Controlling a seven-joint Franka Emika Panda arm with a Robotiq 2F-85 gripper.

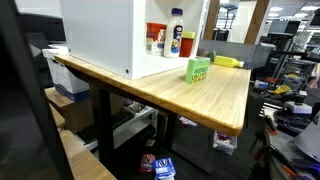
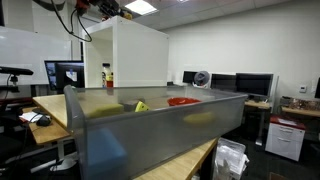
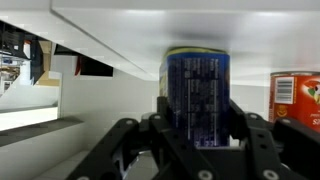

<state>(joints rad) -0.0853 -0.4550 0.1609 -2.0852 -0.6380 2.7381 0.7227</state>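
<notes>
blue tin (image 3: pixel 198 80): tool (image 3: pixel 200 110) straddles it in wrist view alone; pinched between the jaws.

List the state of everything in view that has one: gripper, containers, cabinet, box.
white cabinet: one side open
blue-labelled bottle: upright inside the cabinet
red can: upright beside the bottle, untouched
gripper: jaws either side of a blue tin, pinching it
green box: closed, on the table, outside the cabinet
</notes>
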